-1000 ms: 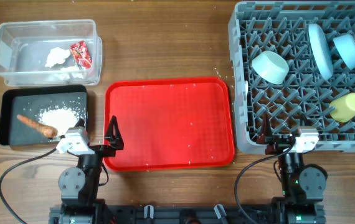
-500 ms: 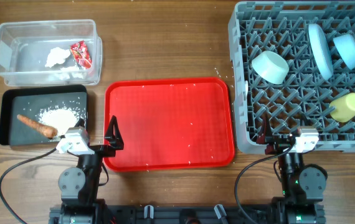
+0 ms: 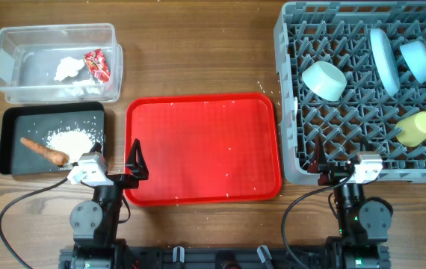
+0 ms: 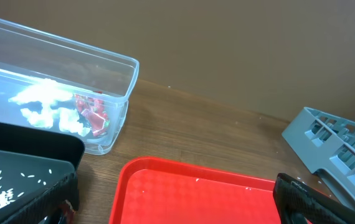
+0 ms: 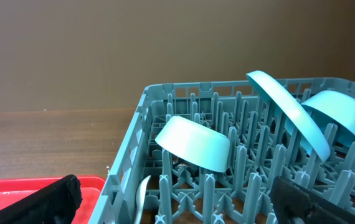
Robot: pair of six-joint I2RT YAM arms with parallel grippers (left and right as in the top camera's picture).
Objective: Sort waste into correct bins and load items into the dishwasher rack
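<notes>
The grey dishwasher rack [image 3: 295,90] at the right holds two pale-blue bowls [image 3: 323,80] [image 3: 418,60], the light-blue plate [image 3: 383,51] on edge and the yellow cup [image 3: 416,128]. A white spoon [image 5: 141,198] lies inside its near left corner. The clear tub [image 3: 19,82] holds the white tissue [image 3: 68,69] and red wrapper [image 3: 98,65]. The black tray [image 3: 11,146] holds rice [image 3: 71,140] and the carrot piece [image 3: 44,150]. My left gripper [image 3: 116,168] is open and empty at the red tray's front left corner. My right gripper [image 3: 341,166] is open and empty at the rack's near edge.
The flat red tray [image 3: 202,148] lies in the middle with a few scattered rice grains on it. Both arm bases and cables sit at the table's front edge. Bare wood lies behind the red tray.
</notes>
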